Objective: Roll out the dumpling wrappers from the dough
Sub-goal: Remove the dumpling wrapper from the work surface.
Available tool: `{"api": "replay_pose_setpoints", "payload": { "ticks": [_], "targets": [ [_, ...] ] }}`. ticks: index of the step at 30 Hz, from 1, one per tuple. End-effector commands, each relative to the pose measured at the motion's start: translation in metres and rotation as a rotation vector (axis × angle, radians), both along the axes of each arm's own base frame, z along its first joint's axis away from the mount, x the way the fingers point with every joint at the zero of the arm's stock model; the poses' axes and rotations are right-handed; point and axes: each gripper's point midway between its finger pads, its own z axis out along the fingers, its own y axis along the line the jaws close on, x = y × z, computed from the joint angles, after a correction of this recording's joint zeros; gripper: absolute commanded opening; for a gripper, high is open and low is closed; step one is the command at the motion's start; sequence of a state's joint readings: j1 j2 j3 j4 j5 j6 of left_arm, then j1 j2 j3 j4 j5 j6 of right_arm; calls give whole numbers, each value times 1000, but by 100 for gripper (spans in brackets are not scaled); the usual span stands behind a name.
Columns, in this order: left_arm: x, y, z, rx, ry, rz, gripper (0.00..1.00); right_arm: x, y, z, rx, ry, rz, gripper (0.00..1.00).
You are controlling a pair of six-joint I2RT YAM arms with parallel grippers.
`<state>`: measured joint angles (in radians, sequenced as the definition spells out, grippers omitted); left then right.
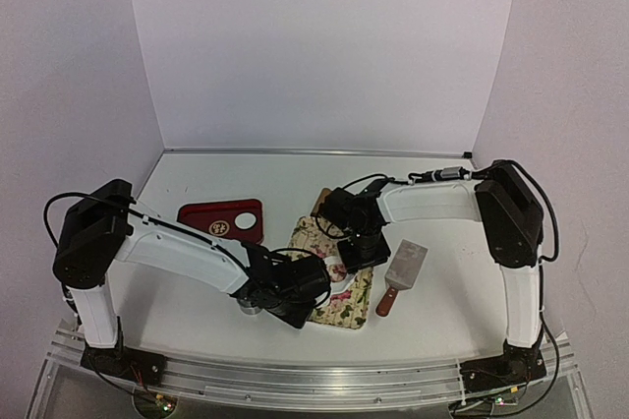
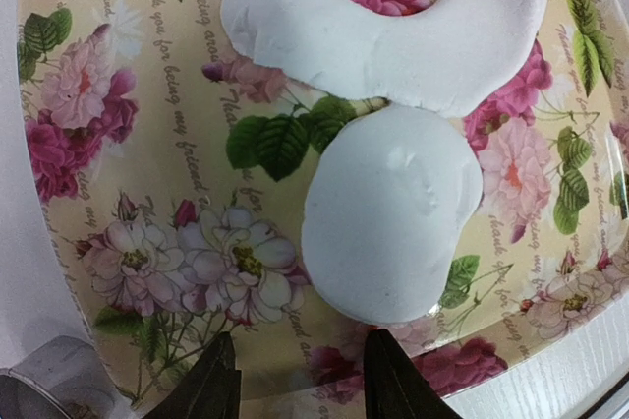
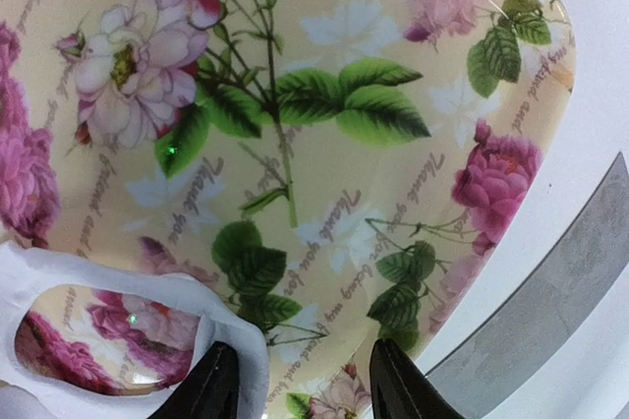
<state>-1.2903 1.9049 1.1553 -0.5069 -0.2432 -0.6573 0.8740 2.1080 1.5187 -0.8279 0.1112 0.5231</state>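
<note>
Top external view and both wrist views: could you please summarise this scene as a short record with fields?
plate: floral plate, between the two arms
dough: holed sheet, lying on the plate
wrapper: round disc, touching the sheet's edge
left fingers: apart, nothing between them, just short of the disc
right fingers: apart, one at the sheet's rim
scraper: on the table, right of the plate

The left arm [image 1: 172, 254] and right arm [image 1: 432, 201] have white shells, black joints, dark pincer fingers [image 2: 211, 389] and thin black cables [image 1: 46, 214].
</note>
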Motion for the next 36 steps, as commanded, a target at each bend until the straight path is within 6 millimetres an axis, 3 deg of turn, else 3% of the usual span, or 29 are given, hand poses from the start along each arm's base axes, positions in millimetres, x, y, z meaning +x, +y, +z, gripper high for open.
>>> {"api": "replay_pose_setpoints", "payload": {
  "ticks": [1,9,18,21,24,36],
  "targets": [
    [-27,29,-27,120,119,-32,43,-1,-29,-17,-133,36,-21,27],
    [-18,-24,19,-101,83,-93,66,-1,-22,-15,-100,50,-18,26],
    [17,-33,62,-242,58,0,75,-1,-17,-14,-86,54,-9,26],
    [37,-24,61,-257,83,79,77,0,-16,-14,-87,55,-5,26],
    [50,-28,63,-277,84,99,76,1,-14,-14,-84,54,1,26],
    [60,-49,46,-248,114,69,77,6,-9,-16,-83,54,21,26]
  ]
}}
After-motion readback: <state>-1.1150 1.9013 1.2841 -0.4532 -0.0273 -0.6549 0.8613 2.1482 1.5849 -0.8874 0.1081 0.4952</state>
